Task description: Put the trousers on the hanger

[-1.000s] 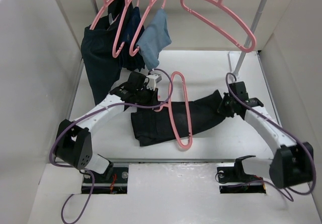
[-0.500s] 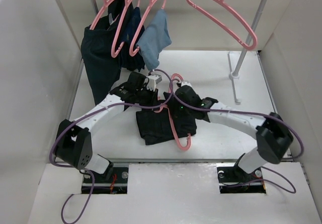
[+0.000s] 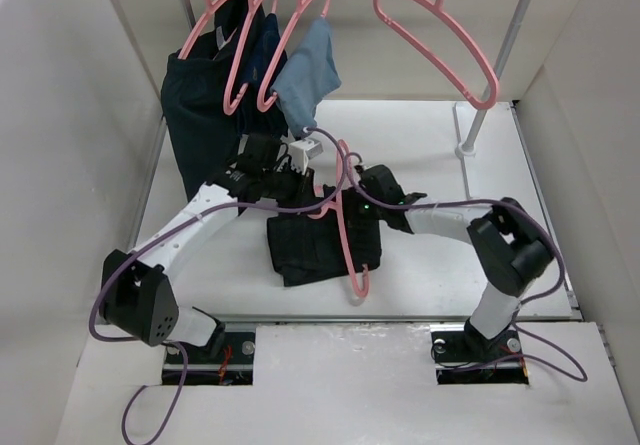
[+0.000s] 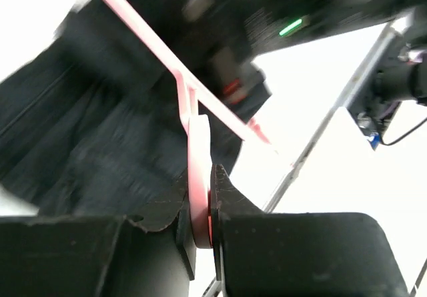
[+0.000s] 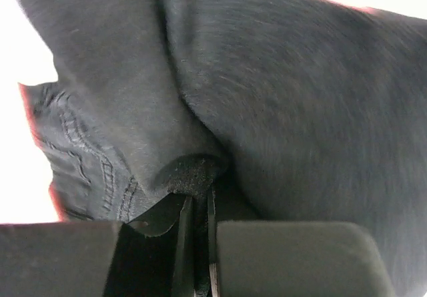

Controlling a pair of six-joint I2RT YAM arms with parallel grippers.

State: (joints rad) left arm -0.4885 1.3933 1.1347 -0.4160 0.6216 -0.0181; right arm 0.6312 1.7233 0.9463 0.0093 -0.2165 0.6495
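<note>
Swinging in from the right of the desk [image 3: 430, 140] over the last second, the right gripper [image 5: 197, 200] has carried the leg end of the trousers [image 3: 305, 255] to the middle. The cloth now lies doubled in a heap at near centre, with the jaws pinched narrow on a fold. Just beyond, the left gripper [image 4: 200, 177] has its jaws clamped on the neck of the hanger [image 4: 198, 143], which lies across the heap; the leg looks folded over a bar, so I judge only the lift toward the far rack [image 3: 496, 70] remains.

Black trousers [image 3: 305, 252] bunched on table [image 3: 440, 270], pink hanger [image 3: 345, 237] across them.
</note>
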